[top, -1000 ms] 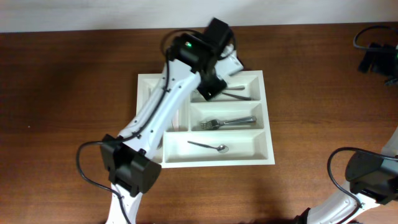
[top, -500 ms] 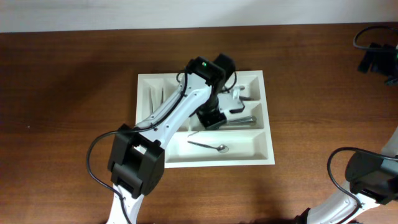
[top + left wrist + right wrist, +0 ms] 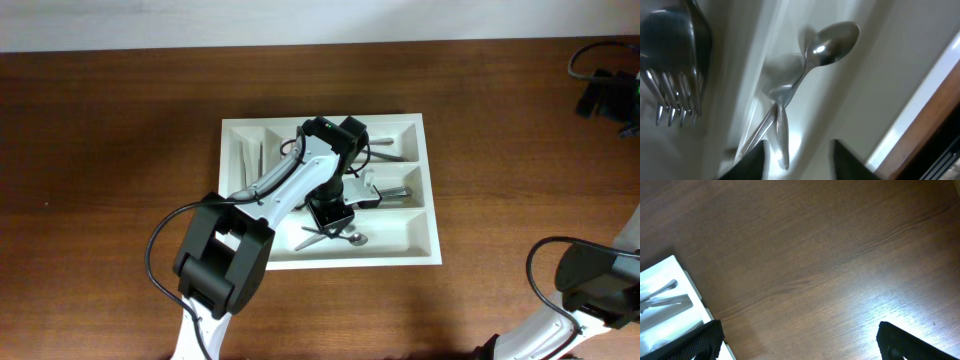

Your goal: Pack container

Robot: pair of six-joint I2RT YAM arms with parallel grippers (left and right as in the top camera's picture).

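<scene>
The container (image 3: pixel 400 258) is a white cutlery tray in the middle of the table. My left gripper (image 3: pixel 330 213) hangs low over its near wide compartment, jaws open. In the left wrist view two spoons lie crossed on the tray floor (image 3: pixel 880 75). One spoon's bowl (image 3: pixel 832 40) points away, and the other spoon's handle (image 3: pixel 782 140) lies loose between my black fingertips (image 3: pixel 752 162). A fork (image 3: pixel 675 60) rests past the divider. My right gripper (image 3: pixel 810 345) stands wide open over bare wood, holding nothing.
A fork (image 3: pixel 390 192) lies in the middle wide compartment and a knife (image 3: pixel 385 155) in the far one. More cutlery (image 3: pixel 250 160) fills the narrow compartments on the left. The tray's corner (image 3: pixel 665 285) shows at the left of the right wrist view.
My left gripper swung from the far compartment to the near one and opened. A second spoon now lies across the first there. The right arm has not moved.
</scene>
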